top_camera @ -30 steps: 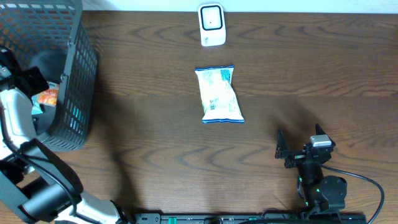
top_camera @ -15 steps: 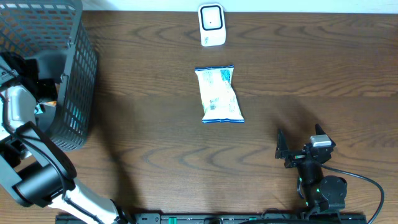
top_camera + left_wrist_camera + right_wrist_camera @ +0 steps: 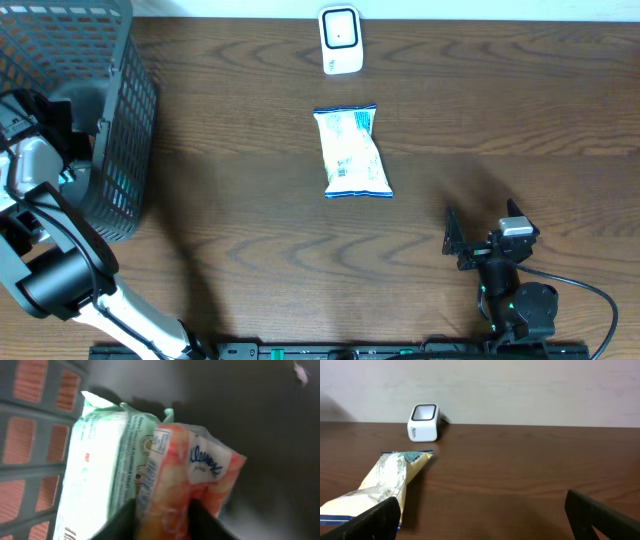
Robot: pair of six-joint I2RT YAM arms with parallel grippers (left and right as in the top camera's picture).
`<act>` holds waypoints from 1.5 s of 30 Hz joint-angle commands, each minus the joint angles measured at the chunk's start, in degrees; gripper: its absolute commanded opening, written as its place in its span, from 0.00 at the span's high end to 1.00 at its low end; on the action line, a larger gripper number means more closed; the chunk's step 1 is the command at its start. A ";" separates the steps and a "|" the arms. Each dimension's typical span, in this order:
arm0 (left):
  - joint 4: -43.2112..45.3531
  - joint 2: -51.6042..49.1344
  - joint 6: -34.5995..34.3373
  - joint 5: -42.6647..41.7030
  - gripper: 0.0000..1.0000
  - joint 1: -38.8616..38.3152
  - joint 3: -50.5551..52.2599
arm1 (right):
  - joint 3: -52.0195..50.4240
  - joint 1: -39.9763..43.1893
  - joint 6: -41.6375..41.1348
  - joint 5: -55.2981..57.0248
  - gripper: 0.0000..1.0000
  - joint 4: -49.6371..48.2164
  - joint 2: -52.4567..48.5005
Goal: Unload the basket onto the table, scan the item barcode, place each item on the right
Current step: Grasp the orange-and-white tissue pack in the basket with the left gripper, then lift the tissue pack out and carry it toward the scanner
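Observation:
Inside the grey mesh basket (image 3: pixel 125 120) my left gripper (image 3: pixel 165 510) is shut on an orange Kleenex tissue pack (image 3: pixel 200 475), one black finger on each side of its lower end. A green-and-white wipes pack (image 3: pixel 100 470) lies against the tissue pack's left side. The white barcode scanner (image 3: pixel 340 40) stands at the table's far edge. My right gripper (image 3: pixel 482 228) rests open near the front right, holding nothing.
A white-and-blue snack bag (image 3: pixel 352 152) lies on the wood table in front of the scanner, and the right wrist view shows it at the lower left. The basket walls (image 3: pixel 35 420) closely surround the left gripper.
The left gripper has pushed further into the basket and closed on the orange tissue pack. The right arm and the snack bag have not moved.

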State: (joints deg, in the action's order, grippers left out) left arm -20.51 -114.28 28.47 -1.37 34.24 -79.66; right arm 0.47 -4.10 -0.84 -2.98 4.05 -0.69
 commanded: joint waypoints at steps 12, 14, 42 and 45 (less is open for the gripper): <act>0.09 6.38 -6.75 0.31 0.93 0.02 -0.68 | -0.11 -0.35 -0.37 0.04 0.01 0.17 0.31; 0.09 8.85 -9.84 0.31 0.92 0.02 -0.68 | -0.11 -0.35 -0.37 0.04 0.01 0.17 0.31; 5.51 44.96 -54.69 -24.15 0.92 -17.86 -0.68 | -0.11 -0.35 -0.37 0.04 0.01 0.17 0.31; 2.84 44.30 -52.57 -24.04 0.93 -25.20 -0.66 | -0.11 -0.35 -0.37 0.04 0.01 0.17 0.31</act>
State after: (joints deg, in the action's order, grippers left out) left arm -16.47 -69.28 -24.21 -24.12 14.26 -79.66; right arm 0.47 -4.10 -0.84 -2.96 4.03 -0.69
